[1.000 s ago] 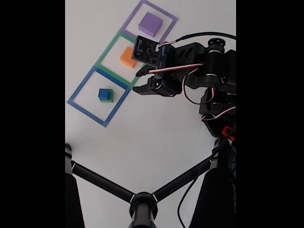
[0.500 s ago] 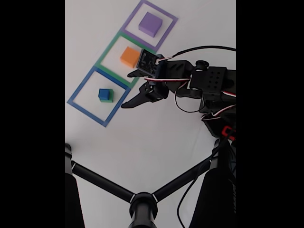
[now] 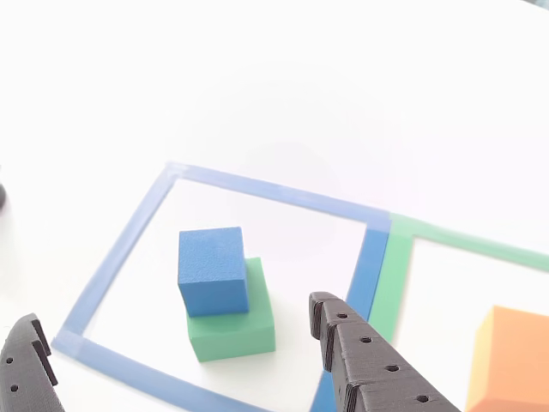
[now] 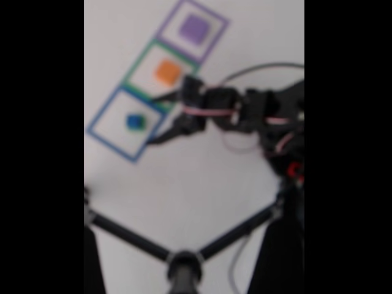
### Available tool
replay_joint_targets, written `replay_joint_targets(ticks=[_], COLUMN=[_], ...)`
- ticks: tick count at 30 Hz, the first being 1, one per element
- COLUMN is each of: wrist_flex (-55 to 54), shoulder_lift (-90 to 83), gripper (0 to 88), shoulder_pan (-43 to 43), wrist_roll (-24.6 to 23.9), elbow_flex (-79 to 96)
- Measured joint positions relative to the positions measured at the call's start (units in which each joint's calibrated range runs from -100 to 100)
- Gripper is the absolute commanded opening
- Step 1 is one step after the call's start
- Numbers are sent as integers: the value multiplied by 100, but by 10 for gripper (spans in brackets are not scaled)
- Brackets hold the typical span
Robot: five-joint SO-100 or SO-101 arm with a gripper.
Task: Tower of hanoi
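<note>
the blue cube (image 3: 211,270) sits on the green block (image 3: 236,326) inside the blue outline (image 3: 129,236). the gripper (image 3: 180,343) stands with jaws wide, 1 finger (image 3: 369,365) each side, holding nothing. the orange block (image 4: 166,71) appears blurred in the fixed view.

Black plastic arm (image 4: 257,110), red and white cables, ridged black fingers (image 3: 369,365) dotted with small holes

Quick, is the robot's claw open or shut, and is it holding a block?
Gripper: open, holding nothing; its fingers are still short of the blue cube.
</note>
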Motion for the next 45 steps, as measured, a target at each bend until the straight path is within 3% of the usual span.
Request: replay_joint_targets(ticks=[12,45], wrist_flex=[-1228,-1998], shoulder_lift=[1722,3369], gripper=[342,331], shoulder_pan=[-74,-270], wrist_roll=[0,0], elbow_flex=[-688,-1514])
